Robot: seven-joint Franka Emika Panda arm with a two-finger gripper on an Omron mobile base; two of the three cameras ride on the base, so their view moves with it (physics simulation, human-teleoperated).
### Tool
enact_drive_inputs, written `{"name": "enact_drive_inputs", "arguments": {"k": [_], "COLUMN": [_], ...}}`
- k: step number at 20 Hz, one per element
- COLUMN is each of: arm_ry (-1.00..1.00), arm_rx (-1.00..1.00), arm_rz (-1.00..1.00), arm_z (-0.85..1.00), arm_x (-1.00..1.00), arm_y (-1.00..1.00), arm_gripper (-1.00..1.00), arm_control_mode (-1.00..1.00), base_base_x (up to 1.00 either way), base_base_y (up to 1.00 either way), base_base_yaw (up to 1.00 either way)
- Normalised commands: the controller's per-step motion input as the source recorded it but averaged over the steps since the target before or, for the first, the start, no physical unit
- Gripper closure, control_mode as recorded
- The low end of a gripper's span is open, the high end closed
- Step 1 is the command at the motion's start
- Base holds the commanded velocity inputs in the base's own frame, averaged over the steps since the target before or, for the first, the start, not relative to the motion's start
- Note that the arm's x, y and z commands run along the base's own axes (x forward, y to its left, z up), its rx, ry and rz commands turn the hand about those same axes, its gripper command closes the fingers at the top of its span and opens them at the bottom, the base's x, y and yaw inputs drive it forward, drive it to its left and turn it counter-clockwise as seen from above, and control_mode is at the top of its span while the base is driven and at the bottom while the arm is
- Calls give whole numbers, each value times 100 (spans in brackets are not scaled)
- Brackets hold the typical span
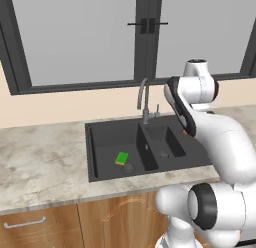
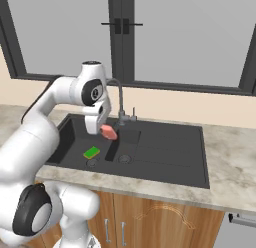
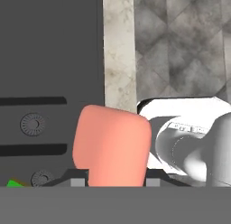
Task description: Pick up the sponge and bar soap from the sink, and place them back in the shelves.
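On the left, the small bright green sponge with a yellow underside (image 1: 121, 158) lies flat on the floor of the left basin of the black matte double-basin sink (image 1: 100, 132), close to that basin's round drain and well apart from the jaws. Further right, the jaws of the white arm's two-finger gripper (image 2: 106, 131) hang above the divider between the basins, pinched on the salmon-pink flat bar soap with rounded corners (image 2: 109, 132), which is lifted clear of the sink. In the hand view the bar soap (image 3: 112, 146) sticks out from between the two dark fingertips. The marbled beige stone worktop (image 2: 227, 152) surrounds the sink.
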Motion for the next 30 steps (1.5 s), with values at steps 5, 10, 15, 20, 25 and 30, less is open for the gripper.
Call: {"name": "enact_drive_inputs", "arguments": {"k": [5, 10, 15, 20, 25, 30], "arm_ry": [0, 0, 0, 0, 0, 0], "arm_rx": [0, 0, 0, 0, 0, 0], "arm_rz": [0, 0, 0, 0, 0, 0], "arm_z": [30, 31, 34, 32, 22, 10], "arm_x": [-61, -60, -59, -53, -41, -15], "arm_y": [0, 0, 0, 0, 0, 0], "arm_gripper": [100, 100, 100, 100, 100, 100], "arm_control_mode": [-100, -100, -100, -100, -100, -100], "base_base_x": [0, 0, 0, 0, 0, 0], "base_base_y": [0, 0, 0, 0, 0, 0], "base_base_yaw": [0, 0, 0, 0, 0, 0]}}
